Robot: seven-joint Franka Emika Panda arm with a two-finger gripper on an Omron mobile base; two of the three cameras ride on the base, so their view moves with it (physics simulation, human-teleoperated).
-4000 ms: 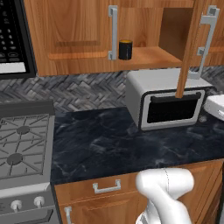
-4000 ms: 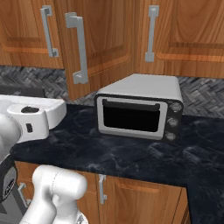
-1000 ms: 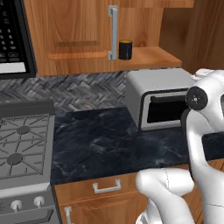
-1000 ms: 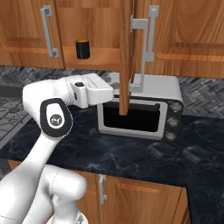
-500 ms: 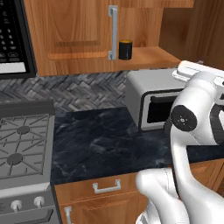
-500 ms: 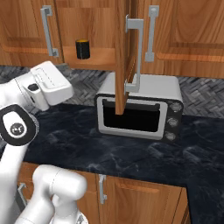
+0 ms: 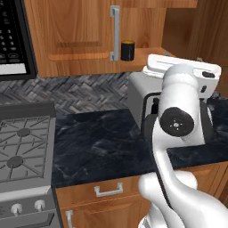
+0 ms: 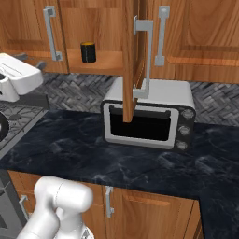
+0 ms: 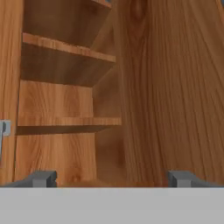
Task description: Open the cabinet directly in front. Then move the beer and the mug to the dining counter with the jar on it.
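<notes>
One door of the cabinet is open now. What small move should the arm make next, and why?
Probably swing toward the mug on the lower shelf of the cabinet. Its right door stands swung out, the mug sits exposed, and the gripper is open and holds nothing, facing bare shelves. I cannot make out the beer.

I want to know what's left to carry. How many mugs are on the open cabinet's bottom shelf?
1. The mug stands on the cabinet's bottom shelf, near its middle. The open door may hide more behind it.
</notes>
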